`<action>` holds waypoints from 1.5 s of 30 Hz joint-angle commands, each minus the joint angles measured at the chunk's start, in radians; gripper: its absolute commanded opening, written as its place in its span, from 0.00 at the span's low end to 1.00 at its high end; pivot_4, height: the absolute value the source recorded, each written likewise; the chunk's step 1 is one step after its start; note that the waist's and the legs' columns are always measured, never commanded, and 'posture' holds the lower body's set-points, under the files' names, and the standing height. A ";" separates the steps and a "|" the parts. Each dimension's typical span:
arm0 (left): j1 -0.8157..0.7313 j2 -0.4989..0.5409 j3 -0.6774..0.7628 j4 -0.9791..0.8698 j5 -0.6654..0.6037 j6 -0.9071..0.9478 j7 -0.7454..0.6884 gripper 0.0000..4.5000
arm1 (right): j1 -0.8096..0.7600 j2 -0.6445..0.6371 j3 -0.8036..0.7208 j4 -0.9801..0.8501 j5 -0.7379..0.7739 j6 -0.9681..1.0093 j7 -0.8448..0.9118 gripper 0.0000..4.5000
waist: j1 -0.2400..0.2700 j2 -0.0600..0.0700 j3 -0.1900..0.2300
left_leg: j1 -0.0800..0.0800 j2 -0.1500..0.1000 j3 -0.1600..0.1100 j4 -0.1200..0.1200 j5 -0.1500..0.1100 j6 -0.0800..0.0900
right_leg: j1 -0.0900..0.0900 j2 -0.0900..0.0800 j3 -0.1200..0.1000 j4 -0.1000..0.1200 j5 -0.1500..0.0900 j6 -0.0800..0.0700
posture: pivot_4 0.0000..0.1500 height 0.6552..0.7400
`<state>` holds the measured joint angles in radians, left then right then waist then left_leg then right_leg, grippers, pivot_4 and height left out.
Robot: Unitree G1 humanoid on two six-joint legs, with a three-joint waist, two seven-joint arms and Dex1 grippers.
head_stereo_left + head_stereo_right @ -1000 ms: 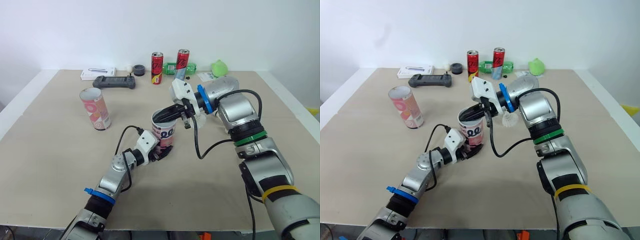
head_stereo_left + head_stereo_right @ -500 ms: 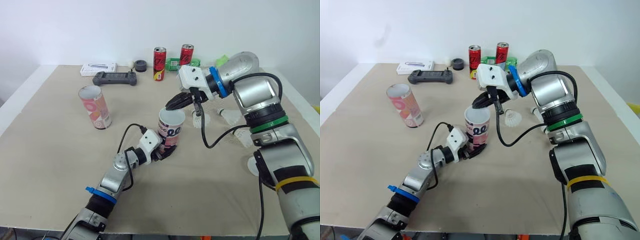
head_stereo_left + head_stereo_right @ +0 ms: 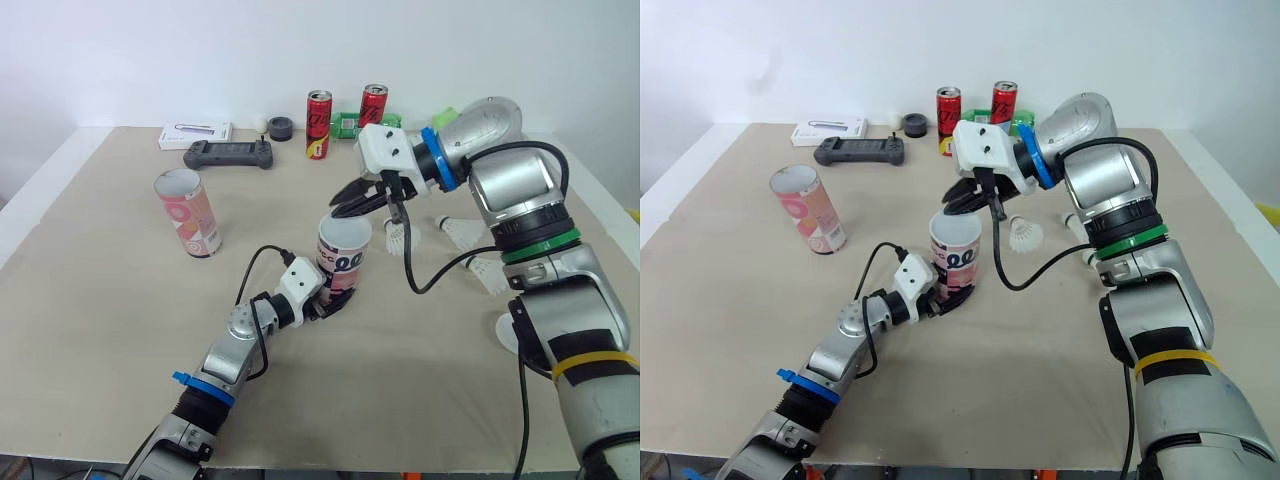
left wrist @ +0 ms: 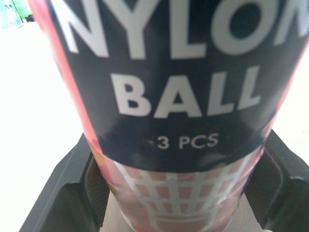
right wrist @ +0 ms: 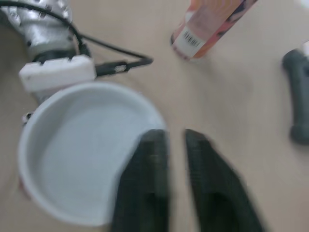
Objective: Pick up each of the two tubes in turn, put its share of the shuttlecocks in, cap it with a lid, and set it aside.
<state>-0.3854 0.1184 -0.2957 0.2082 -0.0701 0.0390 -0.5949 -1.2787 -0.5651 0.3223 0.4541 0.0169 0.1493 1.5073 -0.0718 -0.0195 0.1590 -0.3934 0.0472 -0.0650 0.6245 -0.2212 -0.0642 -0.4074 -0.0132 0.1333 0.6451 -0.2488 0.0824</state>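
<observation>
Down low, the left gripper [image 3: 327,303] is seen pinching the tube [image 3: 345,252] near its base, by which it is held upright mid-table, long axis vertical, open mouth upward, just under the slightly parted, empty right gripper [image 3: 351,197].

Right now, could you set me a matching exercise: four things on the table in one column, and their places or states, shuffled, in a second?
1. pink-and-black cardboard tube printed NYLON BALL
2. pink-and-white cardboard tube
3. black plastic game controller
4. white shuttlecock

A. lies near the far edge of the table, by a white box
B. stands alone towards the robot's left
C. lies towards the robot's right
D. clamped by the left gripper

Pairs: 1-D, 2-B, 3-A, 4-C.
</observation>
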 commanded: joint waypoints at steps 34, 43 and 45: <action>0.021 0.001 -0.017 0.065 0.048 0.029 0.010 0.71 | 0.106 -0.029 -0.018 -0.161 0.050 0.096 0.038 0.03 | -0.001 -0.001 -0.002 | 0.005 -0.001 -0.003 -0.001 0.000 0.000 | 0.006 -0.001 -0.003 0.000 -0.002 0.000 | 1.00 1.00; 0.041 0.018 0.004 0.009 -0.001 0.043 -0.040 0.71 | 0.226 -0.101 -0.340 -0.290 0.325 0.350 -0.107 0.43 | 0.006 -0.001 0.000 | 0.000 -0.001 -0.005 -0.002 -0.001 0.001 | 0.002 -0.001 -0.004 0.000 -0.002 -0.001 | 1.00 1.00; 0.061 0.045 0.015 -0.031 -0.038 0.065 -0.092 0.89 | 0.373 -0.147 -0.413 -0.379 0.371 0.412 -0.145 0.64 | 0.007 -0.002 0.000 | 0.000 -0.001 -0.005 -0.003 -0.002 0.001 | 0.002 -0.001 -0.004 0.000 -0.003 -0.002 | 1.00 1.00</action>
<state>-0.3672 0.1261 -0.2858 0.1735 -0.0877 0.0537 -0.6394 -0.9886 -0.6795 -0.0151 0.1579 0.3337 0.5073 1.3971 -0.0646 -0.0210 0.1592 -0.3934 0.0463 -0.0707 0.6208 -0.2231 -0.0622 -0.4050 -0.0141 0.1283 0.6453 -0.2525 0.0792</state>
